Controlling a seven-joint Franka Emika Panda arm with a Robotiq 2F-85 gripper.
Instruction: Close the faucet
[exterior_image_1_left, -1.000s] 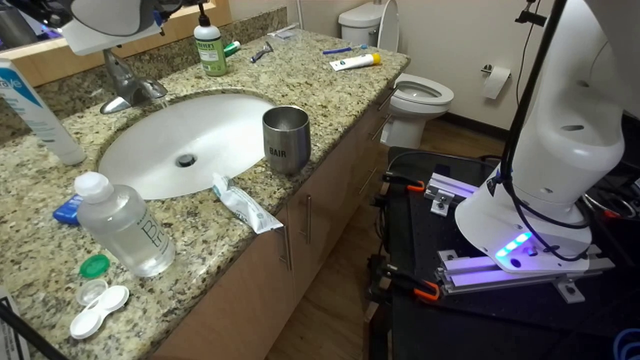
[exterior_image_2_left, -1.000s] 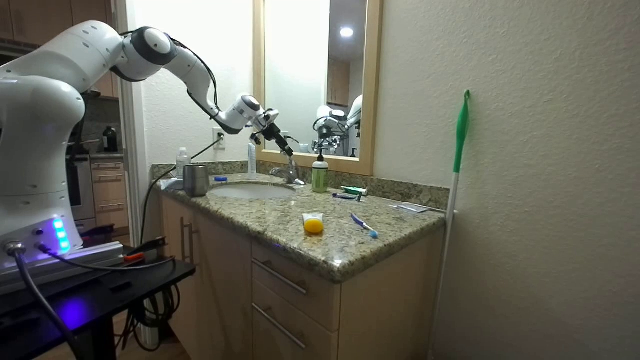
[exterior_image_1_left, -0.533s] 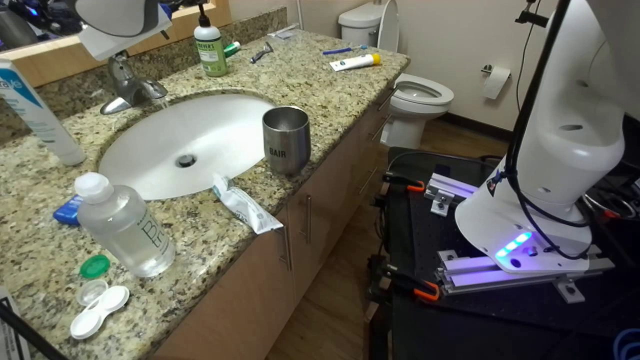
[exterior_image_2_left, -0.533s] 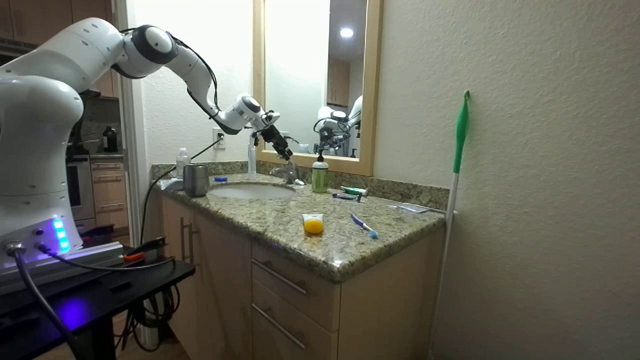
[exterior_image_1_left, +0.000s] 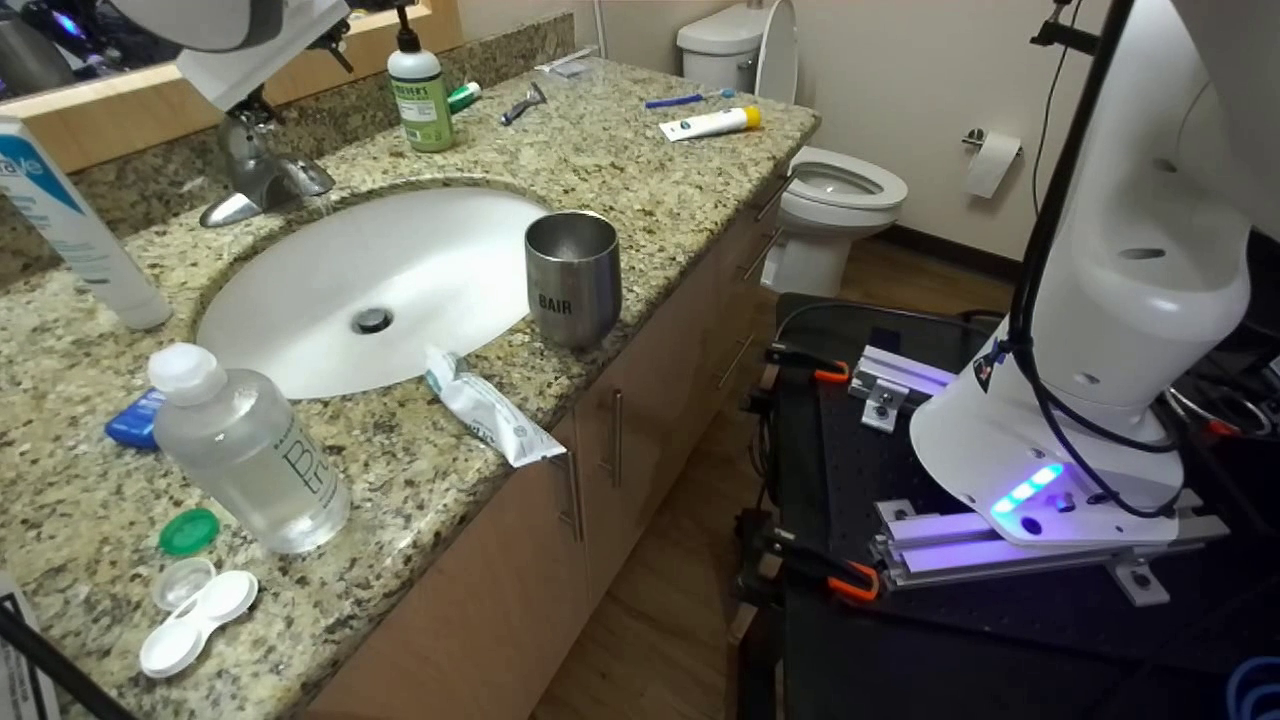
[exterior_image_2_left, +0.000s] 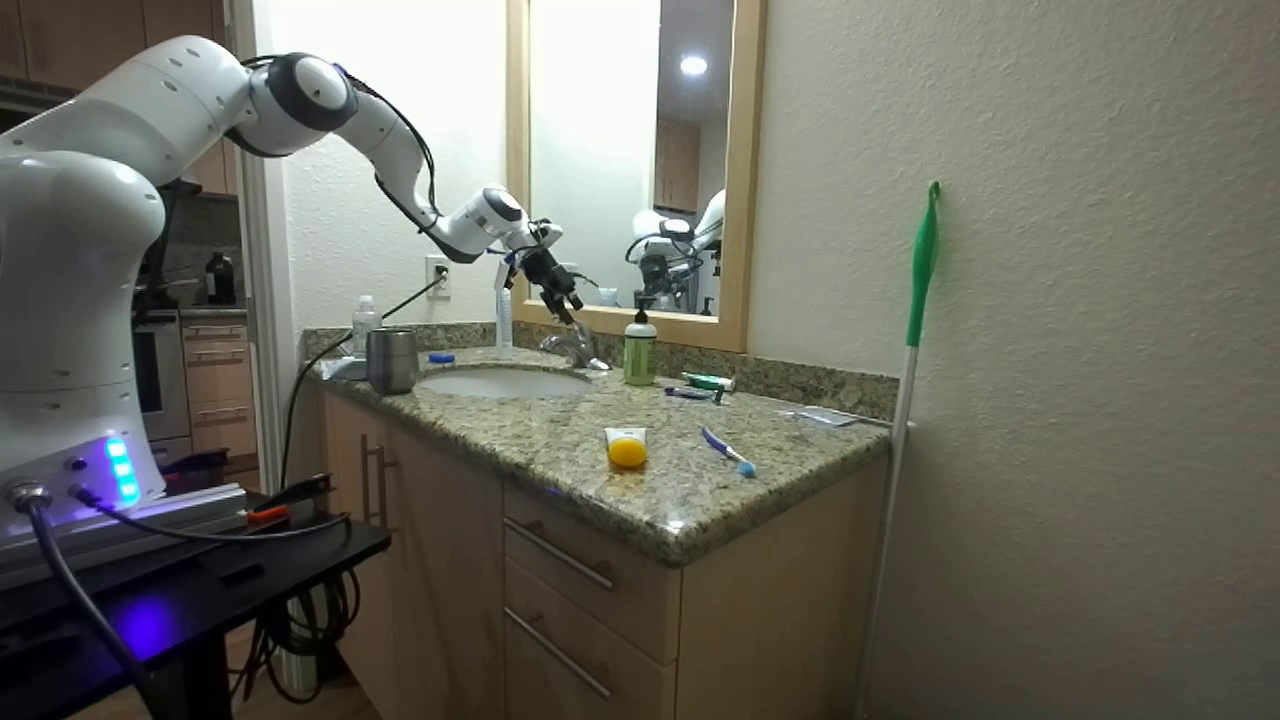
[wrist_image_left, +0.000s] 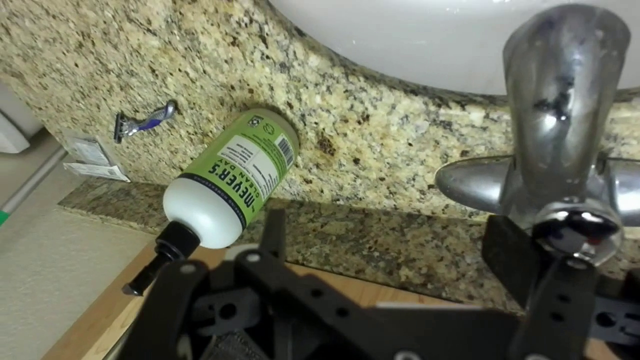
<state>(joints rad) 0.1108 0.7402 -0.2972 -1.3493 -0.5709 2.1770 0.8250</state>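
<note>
Currently, the gripper (wrist_image_left: 390, 240) is standing widely parted, its two fingers (wrist_image_left: 273, 234) sitting well apart in the wrist view. Backsplash (wrist_image_left: 350, 232) and wooden frame (wrist_image_left: 375, 294) are filling the gap between them, so it is gripping nothing. On the right of that view, one pad (wrist_image_left: 507, 262) is sitting just beside the handle (wrist_image_left: 577, 227) of the faucet (wrist_image_left: 560, 115); whether the two are touching, I cannot tell. On the left, the other pad is hanging well apart from the faucet, its tip showing near the pump bottle (wrist_image_left: 240, 165).

In an exterior view the arm (exterior_image_2_left: 185, 100) is standing on its base (exterior_image_2_left: 70, 420), arching over high up, then sloping toward the mirror (exterior_image_2_left: 600, 130), its wrist (exterior_image_2_left: 490, 218) leaning forward and down and the fingertips (exterior_image_2_left: 573, 300) hovering right by the top of the faucet. In an exterior view, white housing (exterior_image_1_left: 210, 20) on the arm is hiding most of the gripper. The faucet is standing at the back of the sink (exterior_image_1_left: 450, 235), its spout (exterior_image_1_left: 300, 178) curving out over its edge. The cup (exterior_image_1_left: 572, 290) is standing upright at the front of the sink, well apart from the gripper.
</note>
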